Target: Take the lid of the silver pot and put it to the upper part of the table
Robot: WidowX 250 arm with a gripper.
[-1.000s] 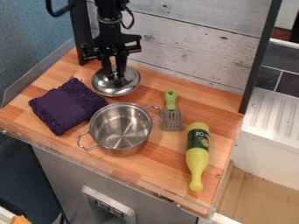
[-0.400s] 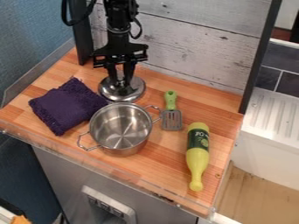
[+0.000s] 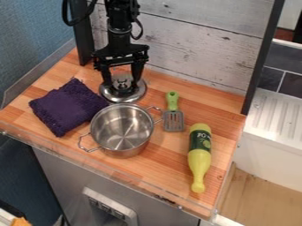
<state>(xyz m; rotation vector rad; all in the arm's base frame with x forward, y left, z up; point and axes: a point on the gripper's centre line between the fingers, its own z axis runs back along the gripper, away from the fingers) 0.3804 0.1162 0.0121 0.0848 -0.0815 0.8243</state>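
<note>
Toward the back edge of the counter [image 3: 165, 154], below the plank wall [image 3: 189, 44], the job looks all but finished: the lid is off the pot and lying on the wood, so I would call this the release step. What the next move calls for is a straight, gentle lift of the black arm [image 3: 121, 26], high enough to clear the lid before it swings away; a sideways start could drag the lid back toward the pot.

The silver pot [image 3: 122, 130] sits uncovered, nearer the front edge. Just behind it, toward the back left corner, rests the silver lid [image 3: 121, 98], flat or nearly so, its near rim close to the pot's far rim; whether the two touch I cannot tell.

As for the claw [image 3: 122, 84], it is released, its two fingers spread wide and pointing down over the lid, one to either side of the middle. The lid lies directly beneath and between them, though whether a fingertip brushes the metal is hard to tell
</note>
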